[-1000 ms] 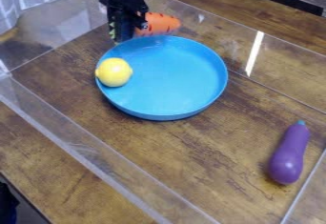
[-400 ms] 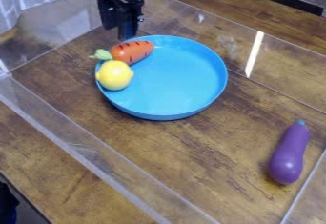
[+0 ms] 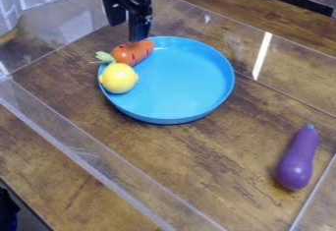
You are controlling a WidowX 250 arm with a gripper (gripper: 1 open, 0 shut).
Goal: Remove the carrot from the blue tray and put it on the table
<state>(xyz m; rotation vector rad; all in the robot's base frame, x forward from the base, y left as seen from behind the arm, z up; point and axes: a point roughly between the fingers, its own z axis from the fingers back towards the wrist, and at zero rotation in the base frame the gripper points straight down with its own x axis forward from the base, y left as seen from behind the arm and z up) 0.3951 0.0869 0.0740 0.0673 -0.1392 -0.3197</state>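
We see the black claw (image 3: pixel 129 25) with its fingers spread, pinching nothing, above the toy carrot (image 3: pixel 134 52). Just below the claw, we find that orange-red carrot at the edge of the round blue tray (image 3: pixel 178 87), its leafy green top pointing left in our view and reaching past the rim. Next out from the claw, beyond the carrot, we spot the yellow toy lemon (image 3: pixel 118 77) at the same side of the tray. We see the tray's open blue floor extending below and to the right of the claw. Farthest from the claw, well apart toward the lower right, we see the purple toy eggplant (image 3: pixel 298 157) lying on the brown wood-plank table (image 3: pixel 157 171).
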